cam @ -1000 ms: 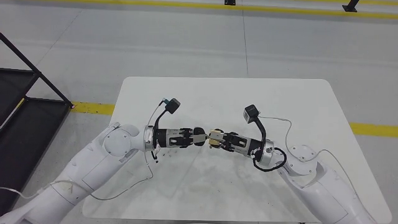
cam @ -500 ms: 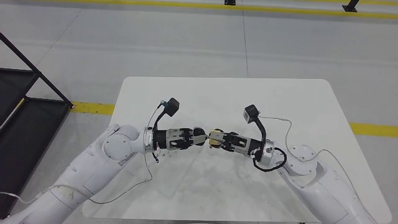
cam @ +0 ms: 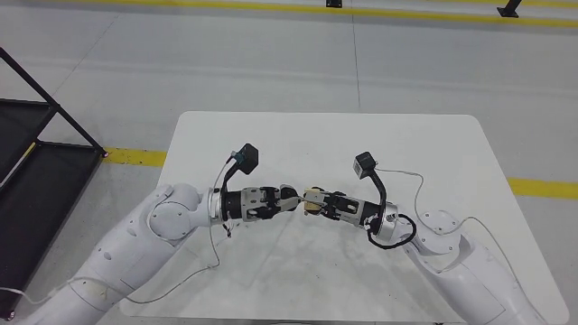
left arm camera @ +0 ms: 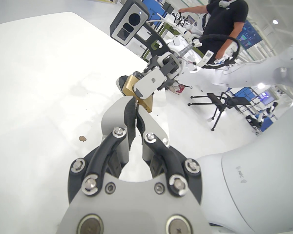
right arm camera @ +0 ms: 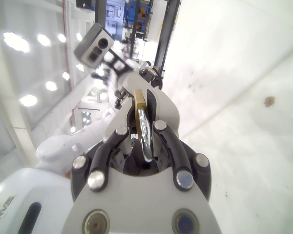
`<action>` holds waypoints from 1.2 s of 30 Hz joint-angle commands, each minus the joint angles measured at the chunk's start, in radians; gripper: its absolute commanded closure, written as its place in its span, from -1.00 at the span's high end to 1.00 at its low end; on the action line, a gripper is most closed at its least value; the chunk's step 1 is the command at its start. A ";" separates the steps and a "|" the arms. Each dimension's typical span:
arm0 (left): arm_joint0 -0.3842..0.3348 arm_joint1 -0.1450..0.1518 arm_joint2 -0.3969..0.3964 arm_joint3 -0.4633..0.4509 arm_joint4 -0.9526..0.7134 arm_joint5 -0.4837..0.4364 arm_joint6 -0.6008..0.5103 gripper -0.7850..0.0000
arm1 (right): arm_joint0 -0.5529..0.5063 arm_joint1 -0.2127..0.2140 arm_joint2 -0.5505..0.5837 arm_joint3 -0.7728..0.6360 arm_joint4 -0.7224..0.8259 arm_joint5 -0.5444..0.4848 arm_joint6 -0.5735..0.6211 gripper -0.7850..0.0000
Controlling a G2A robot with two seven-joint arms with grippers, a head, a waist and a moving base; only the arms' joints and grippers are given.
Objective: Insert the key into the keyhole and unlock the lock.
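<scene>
A brass padlock (cam: 310,204) is held above the middle of the white table (cam: 406,144). My right gripper (right arm camera: 139,98) is shut on the padlock's (right arm camera: 138,99) body, and the silver shackle (right arm camera: 145,132) points back toward the wrist. My left gripper (left arm camera: 136,104) faces it, shut on the key (left arm camera: 137,103), which is almost hidden between the black pads. The fingertips touch the padlock's (left arm camera: 130,86) bottom edge, so the keyhole is hidden. In the top view the left gripper (cam: 293,200) and right gripper (cam: 318,204) meet tip to tip.
A small brown stain (left arm camera: 82,138) marks the table below the grippers. A black rack (cam: 36,144) stands on the floor to the left of the table. The table edges lie well away from both grippers.
The left wrist has rolled slightly, its camera mount shifting a little left and down in the top view. The right arm and padlock have stayed put.
</scene>
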 commanded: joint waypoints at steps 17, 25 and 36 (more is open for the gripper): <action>0.070 -0.009 -0.051 -0.070 0.225 0.022 0.129 -1.00 | 0.000 0.000 0.000 0.000 0.000 0.000 0.000 -1.00; 0.092 -0.014 -0.076 -0.089 0.318 0.036 0.179 -1.00 | 0.000 0.000 0.000 0.000 0.000 0.000 0.000 -1.00; 0.108 -0.021 -0.087 -0.100 0.396 0.037 0.208 -1.00 | 0.000 0.000 0.000 0.000 0.000 0.000 0.000 -1.00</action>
